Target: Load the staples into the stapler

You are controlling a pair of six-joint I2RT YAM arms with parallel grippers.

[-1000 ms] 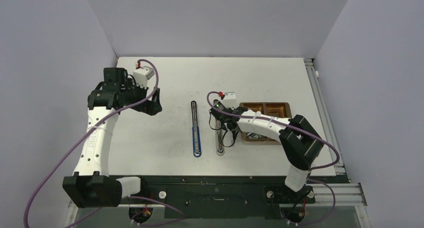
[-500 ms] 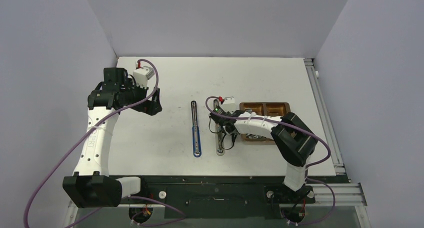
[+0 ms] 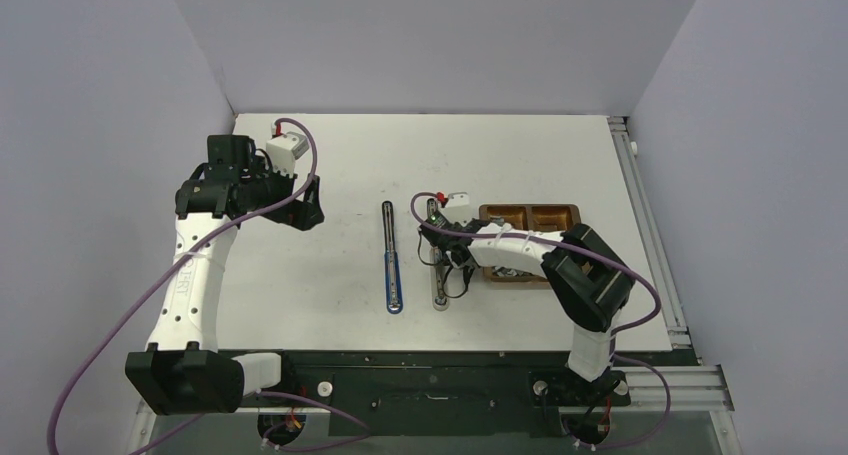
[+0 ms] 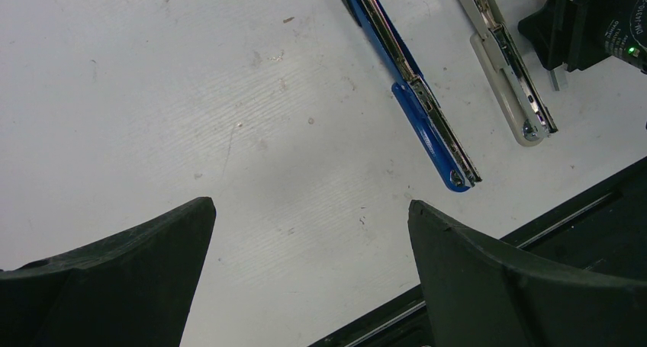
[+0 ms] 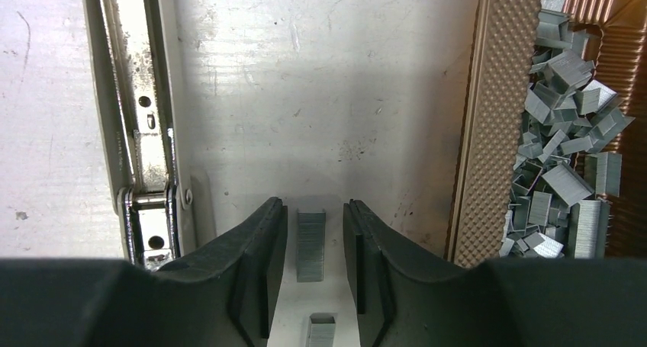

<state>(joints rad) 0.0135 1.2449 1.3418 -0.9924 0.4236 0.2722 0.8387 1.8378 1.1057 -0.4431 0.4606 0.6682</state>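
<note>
Staple strip (image 5: 310, 245) released as right jaws parted.

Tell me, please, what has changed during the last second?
The right gripper shifted slightly and opened, letting go of a staple strip beside the white stapler. The left gripper, blue stapler and tray stayed put.

The whole white table (image 3: 300, 305) is viewed from above, behind the arm bases. From the left wrist it is seen obliquely, farther off; the opened blue stapler (image 4: 416, 103) and opened cream stapler (image 4: 503, 65) are shared with the top view. From the right wrist, the cream stapler and a brown textured tray (image 5: 488, 133) are seen straight down, very close.
</note>
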